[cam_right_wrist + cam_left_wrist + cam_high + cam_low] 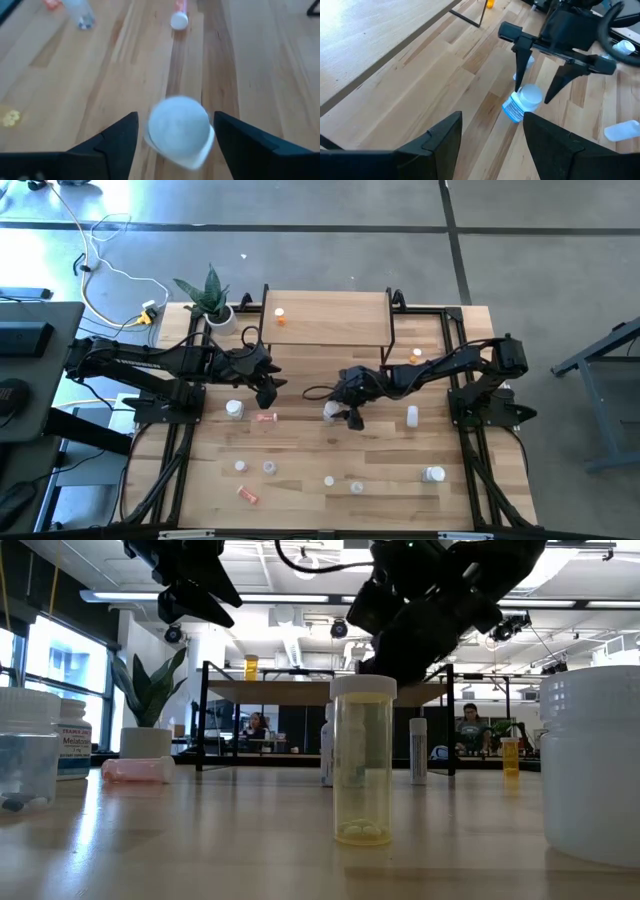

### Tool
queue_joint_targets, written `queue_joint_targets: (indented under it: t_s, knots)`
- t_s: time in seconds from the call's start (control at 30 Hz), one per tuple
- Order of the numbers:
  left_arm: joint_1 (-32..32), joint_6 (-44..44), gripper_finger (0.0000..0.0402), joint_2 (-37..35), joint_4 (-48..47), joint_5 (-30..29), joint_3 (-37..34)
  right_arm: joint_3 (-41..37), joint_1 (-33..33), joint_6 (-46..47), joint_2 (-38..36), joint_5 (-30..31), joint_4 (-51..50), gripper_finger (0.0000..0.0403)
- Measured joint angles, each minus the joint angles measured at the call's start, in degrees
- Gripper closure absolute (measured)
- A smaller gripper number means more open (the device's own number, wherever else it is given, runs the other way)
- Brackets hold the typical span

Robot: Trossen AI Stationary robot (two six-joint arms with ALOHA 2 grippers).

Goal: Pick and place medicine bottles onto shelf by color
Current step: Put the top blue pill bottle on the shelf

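My right fingers point(175, 137) are spread around a white-capped bottle point(180, 127) on the bench point(330, 460); my left fingers point(492, 137) hover, spread.

open-plan lab or office: ceiling strip lights point(300, 597), seated people point(257, 727) at desks, concrete floor point(330, 255).

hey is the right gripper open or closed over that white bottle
Open. In the left wrist view the right gripper has its jaws spread either side of the white bottle, with gaps showing, not yet clamped.
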Motion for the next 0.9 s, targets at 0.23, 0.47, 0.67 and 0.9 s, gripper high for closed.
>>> queue_joint_targets:
  t_s: [0.23, 0.47, 0.67, 0.9]
  knots:
    - [0.0, 0.0, 0.0202, 0.0, 0.0, 0.01, 0.0, 0.0, 0.0, -0.5, 0.55, -0.19, 0.97, 0.0151]
    - [0.0, 0.0, 0.0202, 0.02, -1.24, 0.0, 0.02, -0.07, 0.0, -0.5, 1.27, -0.66, 1.51, 0.0157]
    - [0.02, 0.02, 0.0202, 0.02, -2.07, 0.0, 0.02, -0.04, 0.0, 1.31, 1.25, -0.76, 1.21, 0.0218]
    - [0.02, 0.0, 0.0202, 0.02, -2.12, 0.0, 0.02, 0.0, -0.07, 2.84, 1.12, 0.18, 1.0, 0.0244]
